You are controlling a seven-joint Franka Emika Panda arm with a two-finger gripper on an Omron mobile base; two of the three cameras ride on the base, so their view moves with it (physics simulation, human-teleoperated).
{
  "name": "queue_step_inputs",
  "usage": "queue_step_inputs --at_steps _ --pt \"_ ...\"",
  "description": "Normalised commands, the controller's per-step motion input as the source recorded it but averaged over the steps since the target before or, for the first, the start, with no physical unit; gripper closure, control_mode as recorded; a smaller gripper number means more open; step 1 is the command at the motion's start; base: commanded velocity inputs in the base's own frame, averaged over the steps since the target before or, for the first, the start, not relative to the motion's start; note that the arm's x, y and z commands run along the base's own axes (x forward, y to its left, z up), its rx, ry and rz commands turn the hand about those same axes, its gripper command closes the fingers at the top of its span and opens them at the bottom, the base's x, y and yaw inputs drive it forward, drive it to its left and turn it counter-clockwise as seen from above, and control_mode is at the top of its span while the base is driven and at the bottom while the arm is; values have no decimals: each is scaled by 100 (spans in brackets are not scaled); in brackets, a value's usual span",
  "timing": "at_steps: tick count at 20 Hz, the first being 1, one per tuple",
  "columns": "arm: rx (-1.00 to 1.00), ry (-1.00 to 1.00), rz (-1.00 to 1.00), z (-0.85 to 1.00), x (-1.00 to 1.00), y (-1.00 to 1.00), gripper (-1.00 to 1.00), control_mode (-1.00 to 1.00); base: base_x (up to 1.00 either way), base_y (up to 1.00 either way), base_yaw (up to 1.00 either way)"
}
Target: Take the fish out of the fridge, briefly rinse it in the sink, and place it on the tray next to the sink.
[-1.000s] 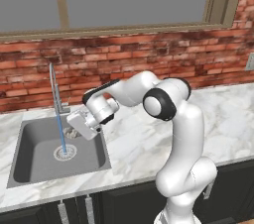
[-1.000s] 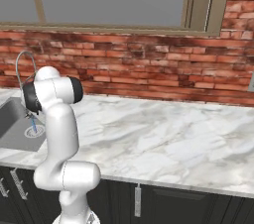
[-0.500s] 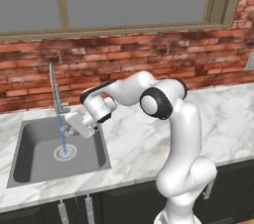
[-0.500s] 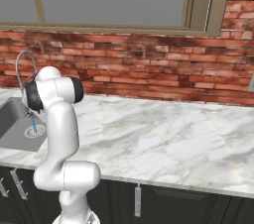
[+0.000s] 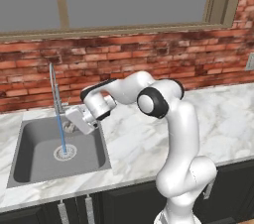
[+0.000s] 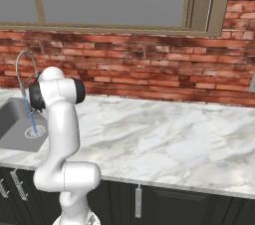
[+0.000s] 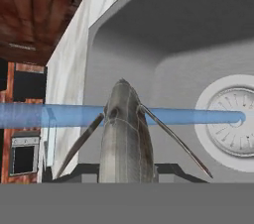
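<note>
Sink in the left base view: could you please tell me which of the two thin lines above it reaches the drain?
The blue water stream: it runs down onto the round drain, whereas the chrome faucet stands at the sink's back rim.

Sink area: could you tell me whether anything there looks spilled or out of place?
Nothing stands out. Water runs from the faucet straight onto the sink's drain, and the hand holds the fish at the stream.
</note>
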Motion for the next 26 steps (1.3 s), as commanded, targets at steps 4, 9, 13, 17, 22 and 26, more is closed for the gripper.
queue_step_inputs --at_steps 4,9,13,17,22,26 --pt "0 0 -4 -11 29 8 100 -100 0 0 0" --pt "0 1 -1 -19 19 29 100 -100 0 0 0" --pt "0 4 0 -13 2 39 100 -100 0 0 0" --pt "1 1 0 -3 3 19 100 -100 0 0 0" --pt "3 0 0 -1 17 1 100 -100 0 0 0" --pt "0 1 0 0 0 -7 100 -100 0 0 0"
